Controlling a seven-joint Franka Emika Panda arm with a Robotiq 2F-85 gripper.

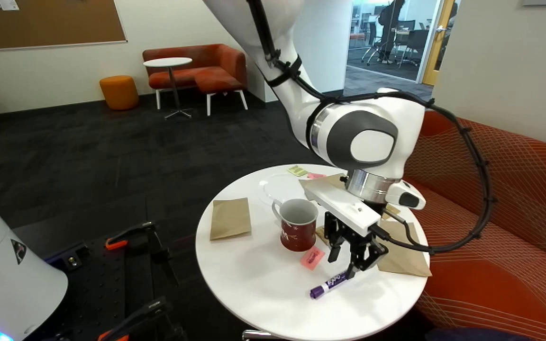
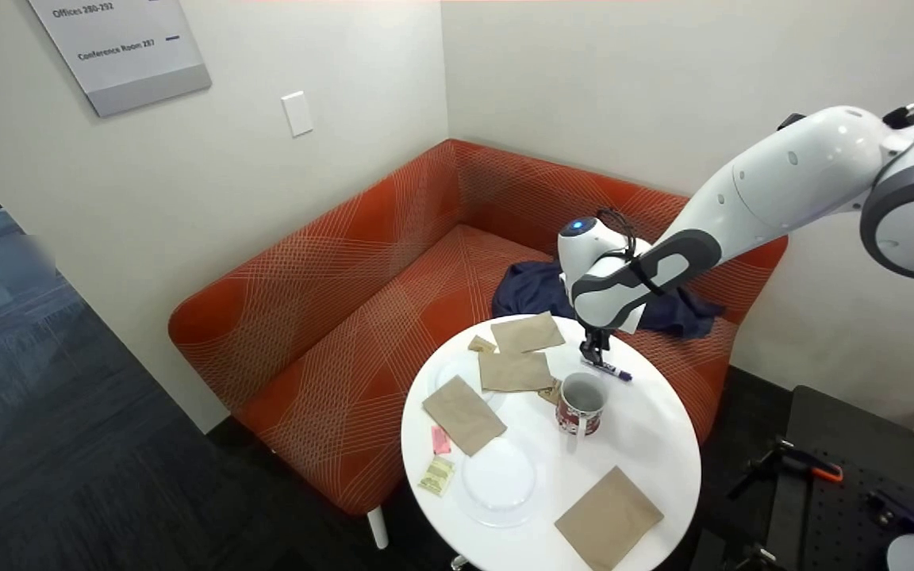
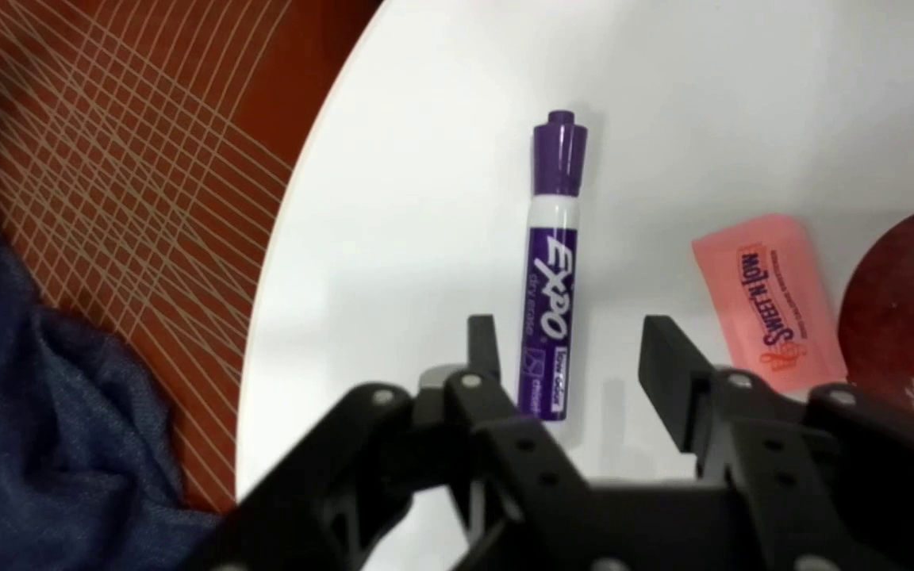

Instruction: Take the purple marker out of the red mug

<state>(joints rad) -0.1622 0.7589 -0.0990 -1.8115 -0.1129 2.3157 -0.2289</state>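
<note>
The purple marker (image 1: 328, 285) lies flat on the white round table, outside the mug. It also shows in an exterior view (image 2: 617, 372) and in the wrist view (image 3: 550, 277), cap pointing away from the gripper. The red mug (image 1: 298, 234) stands upright on the table beside the marker; it shows in an exterior view (image 2: 581, 414) and partly at the right edge of the wrist view (image 3: 913, 309). My gripper (image 3: 570, 329) is open and empty, low over the table. In the wrist view its fingertips appear on either side of the marker's rear half, with no contact visible.
A pink sweetener packet (image 3: 774, 301) lies between marker and mug. Brown paper napkins (image 1: 230, 218) and a clear plate (image 2: 498, 476) lie on the white table (image 1: 263, 284). A red sofa (image 2: 378, 317) with a dark blue cloth (image 2: 524, 287) borders the table.
</note>
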